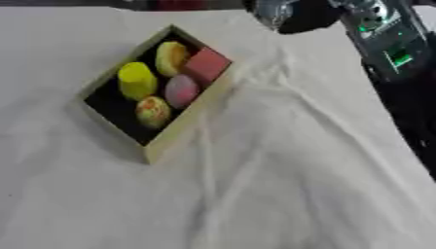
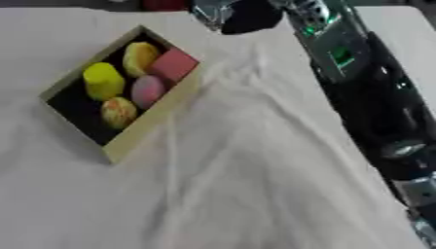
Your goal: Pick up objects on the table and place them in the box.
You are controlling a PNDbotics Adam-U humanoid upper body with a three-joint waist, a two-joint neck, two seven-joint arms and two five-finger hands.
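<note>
Box [image 1: 183, 133] sits upper-left on the wrinkled white cloth [image 1: 281, 194], long axis diagonal from near-left up toward the far right, holding five pieces: yellow cylinder [image 1: 136, 80], yellow oval [image 1: 170, 56], red block [image 1: 207, 65], pink egg [image 1: 180, 91], speckled yellow ball [image 1: 153, 111]. Right hand [image 2: 234, 14] hangs at the far edge, up and right of the box; whether its fingers are curled I can't tell. No loose object shows on the cloth, so I'd judge the picking done; left hand isn't visible.

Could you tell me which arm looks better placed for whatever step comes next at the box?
Right, probably: only the right arm shows, reaching toward the top beside the box. The left appears in neither view.
</note>
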